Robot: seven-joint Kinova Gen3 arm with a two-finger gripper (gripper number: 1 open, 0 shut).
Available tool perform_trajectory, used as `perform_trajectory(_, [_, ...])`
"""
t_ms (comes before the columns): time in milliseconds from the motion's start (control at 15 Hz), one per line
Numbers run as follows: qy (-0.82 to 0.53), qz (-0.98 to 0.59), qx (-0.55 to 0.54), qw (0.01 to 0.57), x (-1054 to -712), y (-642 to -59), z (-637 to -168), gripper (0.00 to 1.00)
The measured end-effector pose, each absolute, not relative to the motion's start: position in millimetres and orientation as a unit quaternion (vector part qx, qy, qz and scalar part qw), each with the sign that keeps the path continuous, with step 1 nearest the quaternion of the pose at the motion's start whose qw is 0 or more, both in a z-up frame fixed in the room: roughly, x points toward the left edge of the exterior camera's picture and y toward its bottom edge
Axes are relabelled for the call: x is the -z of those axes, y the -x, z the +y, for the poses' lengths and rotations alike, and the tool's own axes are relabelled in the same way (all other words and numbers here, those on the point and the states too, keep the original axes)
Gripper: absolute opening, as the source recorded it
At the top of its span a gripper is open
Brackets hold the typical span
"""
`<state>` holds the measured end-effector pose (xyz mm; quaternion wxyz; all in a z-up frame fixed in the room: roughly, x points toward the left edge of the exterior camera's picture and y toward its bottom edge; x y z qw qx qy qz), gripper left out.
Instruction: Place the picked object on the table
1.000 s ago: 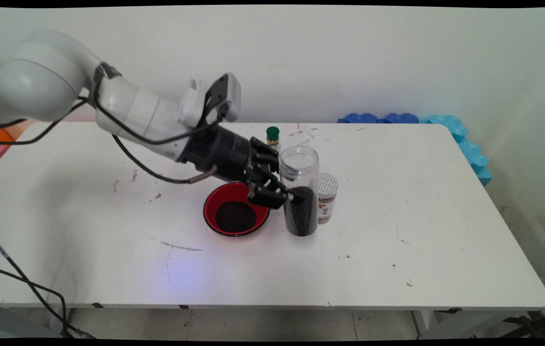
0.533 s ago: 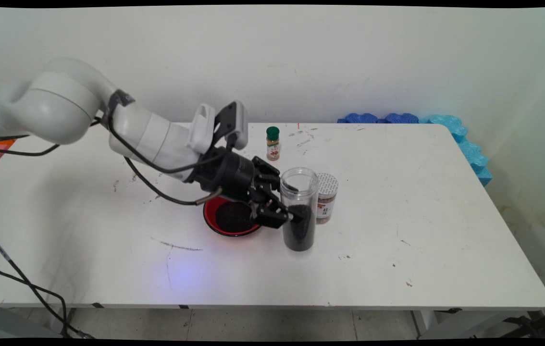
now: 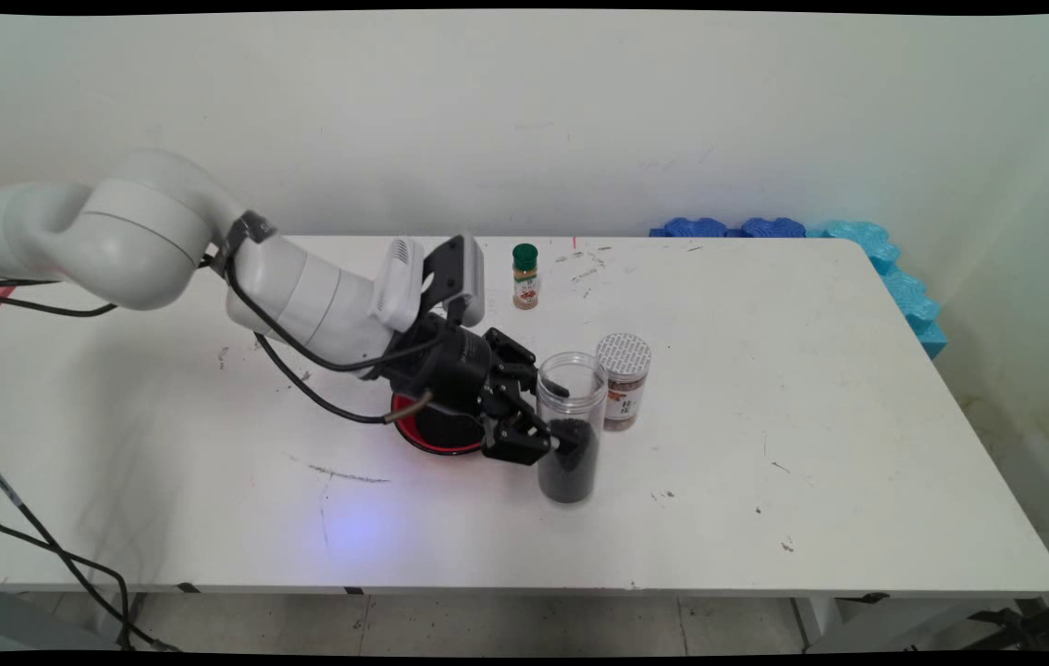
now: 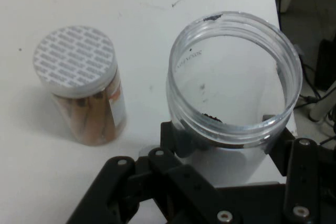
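Your fingers (image 4: 181, 140) sit on either side of the clear open jar (image 3: 569, 425), pinched against its wall partway up, so the gripper (image 3: 550, 442) is holding it by the sides and the mouth stays unobstructed. In the hand view you look straight down into that mouth (image 4: 234, 80): one dark pad shows at the lower left of the rim and the other at the lower right, both touching the plastic. The jar stands upright just below the centre of the main frame, roughly half full of dark grains, with its base at or just above the white surface (image 3: 765, 462); you cannot tell from here whether it actually rests there.

Just beside the jar, toward the upper right of it, stands a smaller jar with a patterned white lid (image 3: 623, 381) and brown contents, upright and apart from your grip. To the left, mostly hidden behind the wrist, is a red bowl (image 3: 409, 435) with a dark filling. Farther up the frame, near the wall, a small bottle with a green cap (image 3: 524, 275) stands alone. Blue foam pieces (image 3: 894, 268) line the surface's upper right corner.
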<state>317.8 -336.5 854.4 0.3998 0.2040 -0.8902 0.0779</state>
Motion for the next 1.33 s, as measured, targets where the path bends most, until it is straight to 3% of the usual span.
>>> perform_trajectory(1333, [-0.21,-0.894,-0.082,0.386,-835,-316,-337,0.0])
